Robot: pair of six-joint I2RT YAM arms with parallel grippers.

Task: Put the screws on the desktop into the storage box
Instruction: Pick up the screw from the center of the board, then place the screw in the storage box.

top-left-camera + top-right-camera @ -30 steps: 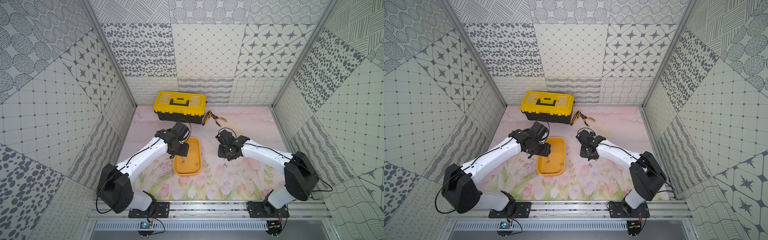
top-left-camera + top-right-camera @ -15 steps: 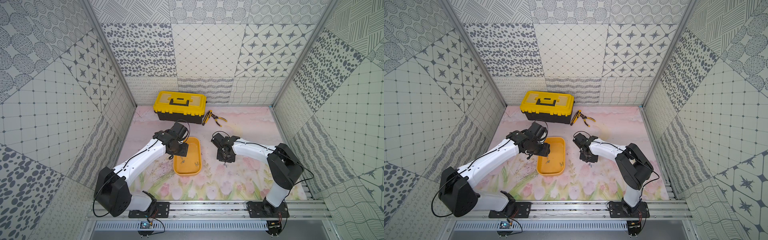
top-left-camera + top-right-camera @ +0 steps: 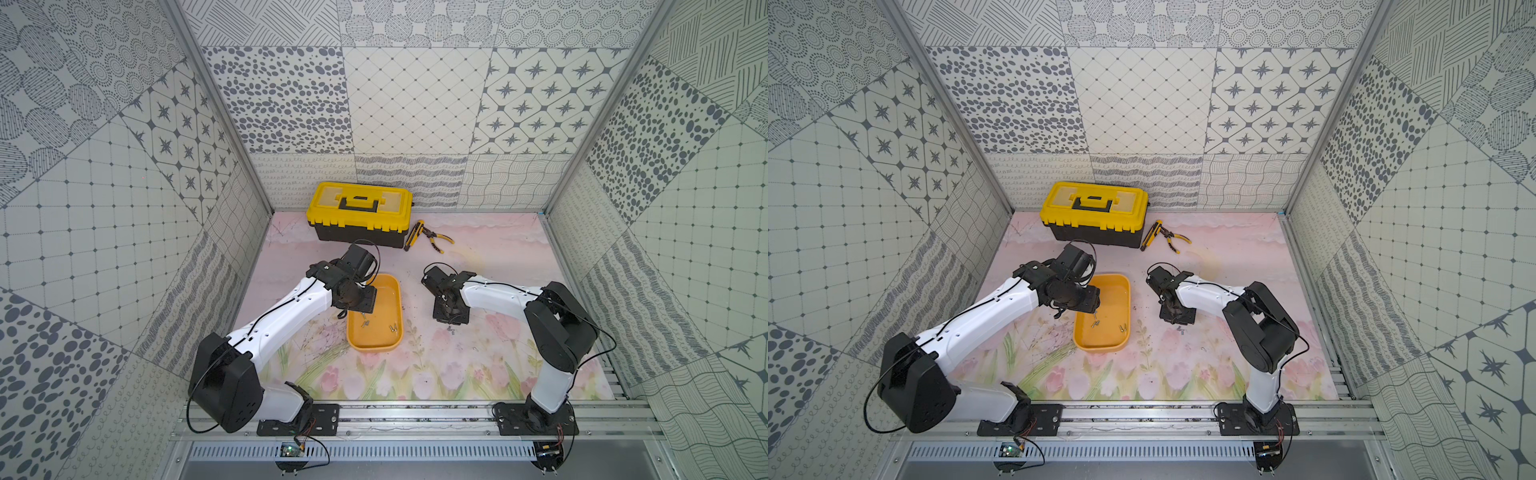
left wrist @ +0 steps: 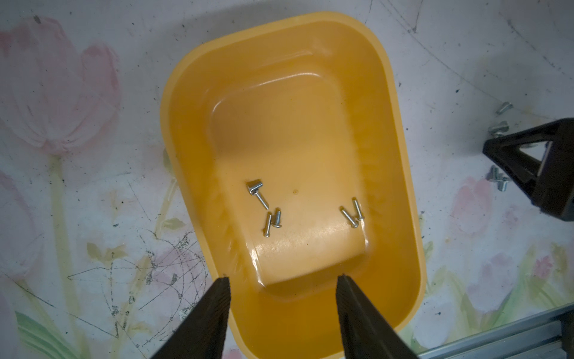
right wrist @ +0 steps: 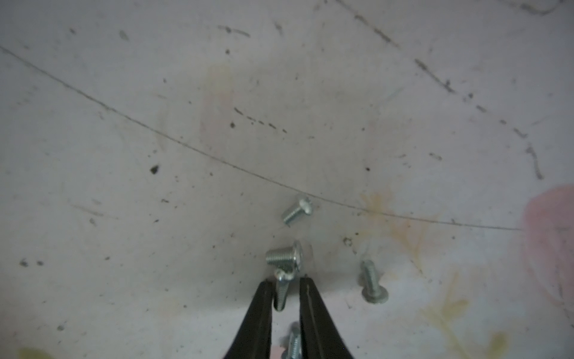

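L hand [image 4: 282,279] hangs above the storage box [image 4: 388,174], over its left rim in both top views. Its fingers are spread wide w/ nothing btwn them, i.e. released. Six screws [image 4: 277,219] lie loose on the box floor in the L wrist view: four in a loose bunch, two side by side closer to one long wall. The box sits flat on the surface [image 3: 498,257], roughly midway btwn the two arms, long axis running front to back.

R hand [image 5: 287,281] is down at the surface just right of the box, tips on or almost on the print. Its fingers stand only a slit apart, w/ one screw [image 5: 281,292] lying lengthwise btwn them, head poking out past the tips. The screw looks pressed against one finger and a sliver of gap shows on the other side — can't tell if it's actually pinched. A second one lies further back btwn the same fingers, partly hidden. Three more lie loose near the tips: one touching the head of the bracketed screw, one beyond it, one off to the side. None of these touch the box.

The toolbox [image 3: 359,212] stands shut at the back wall, pliers [image 3: 434,239] on the surface just beside it — both well apart from either hand.
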